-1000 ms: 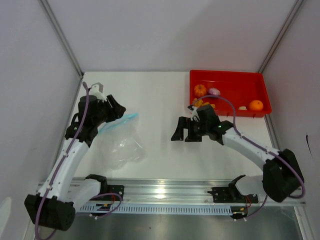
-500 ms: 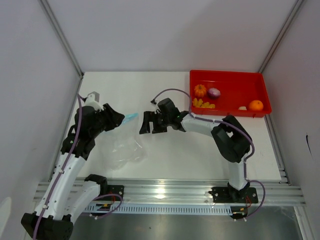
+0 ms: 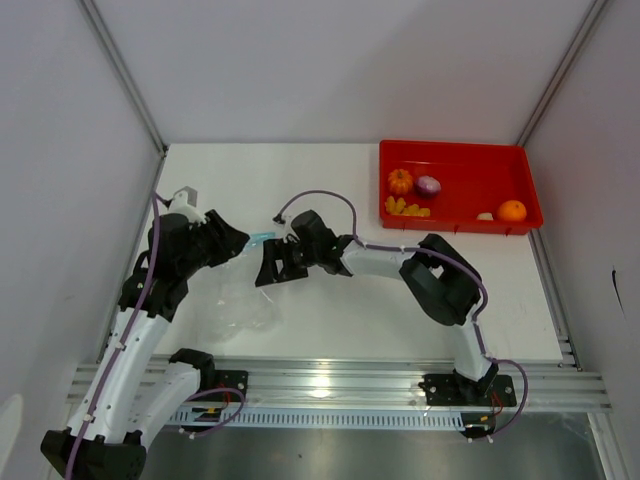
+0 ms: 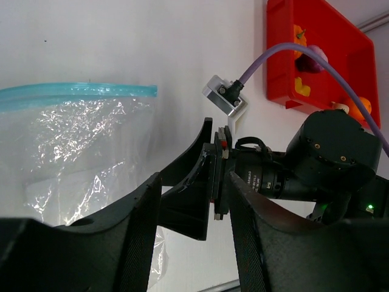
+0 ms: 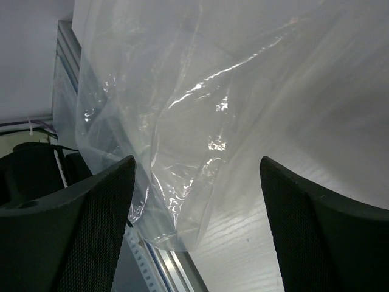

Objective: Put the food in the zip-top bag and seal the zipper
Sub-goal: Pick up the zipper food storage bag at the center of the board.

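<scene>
The clear zip-top bag (image 3: 240,300) lies crumpled on the white table at the left, empty as far as I can see. Its light blue zipper (image 3: 262,238) runs along the far edge. My left gripper (image 3: 232,243) hovers at the bag's mouth, open, with nothing between its jaws (image 4: 191,243). My right gripper (image 3: 277,272) faces it from the right, open wide. In the right wrist view the bag (image 5: 200,109) spreads under and past those fingers (image 5: 197,231) without being pinched. The food stays in the red tray: pumpkin (image 3: 400,181), purple piece (image 3: 428,185), yellow chunks (image 3: 405,208), whitish piece (image 3: 485,215), orange ball (image 3: 512,210).
The red tray (image 3: 460,160) sits at the back right of the table. An aluminium rail (image 3: 330,385) runs along the near edge, close to the bag's bottom (image 5: 164,243). Grey walls close in on both sides. The two grippers are very close together over the bag's mouth.
My right arm has swung left from beside the red tray to the bag's mouth, and its jaws have narrowed a little. The left gripper has barely moved.
</scene>
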